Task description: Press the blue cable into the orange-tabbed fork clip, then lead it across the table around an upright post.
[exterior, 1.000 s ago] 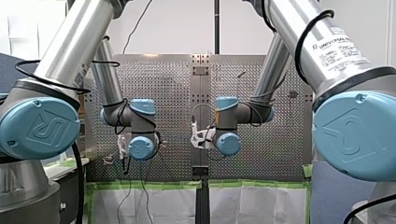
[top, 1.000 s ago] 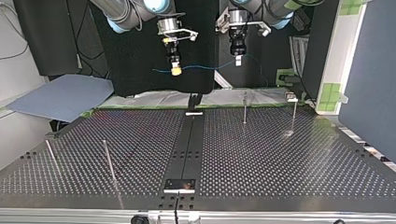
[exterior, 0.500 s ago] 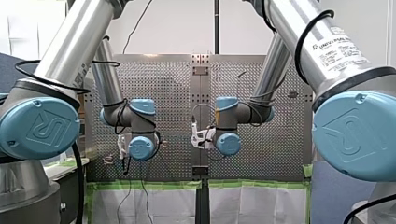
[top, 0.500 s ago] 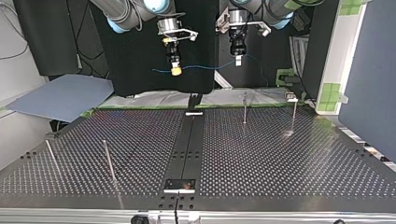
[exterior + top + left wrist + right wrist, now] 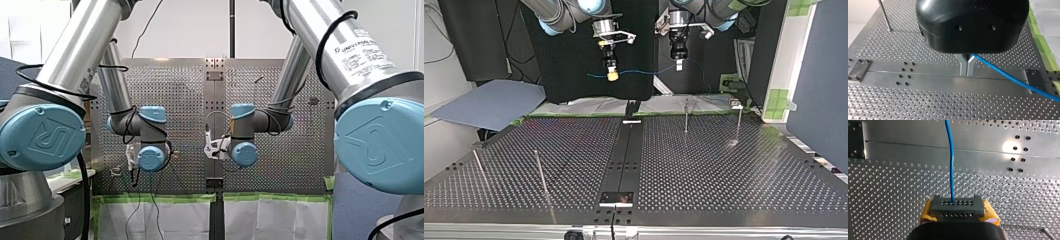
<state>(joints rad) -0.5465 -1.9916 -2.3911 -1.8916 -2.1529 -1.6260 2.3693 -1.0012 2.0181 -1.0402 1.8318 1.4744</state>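
Observation:
In the top view the thin blue cable (image 5: 644, 71) hangs taut between both grippers, high above the far edge of the perforated table (image 5: 724, 170). My right gripper (image 5: 612, 75), with yellow pads, is shut on it at the view's left. My left gripper (image 5: 678, 64) is shut on it at the right. In the left wrist view the metal fingers (image 5: 967, 65) are pressed together, and the cable (image 5: 1008, 77) leaves them sideways. In the right wrist view the cable (image 5: 951, 162) runs straight ahead out of the grey block between the yellow pads (image 5: 991, 213). A small fixture (image 5: 736, 104) stands at the table's far right; no orange tab is discernible.
Thin upright posts stand on the table: two at the top view's right (image 5: 685, 117) (image 5: 739, 122) and two at its left (image 5: 540, 172) (image 5: 479, 167). A dark flat rail (image 5: 624, 155) runs down the table's middle. Green tape (image 5: 574, 116) lines the far edge.

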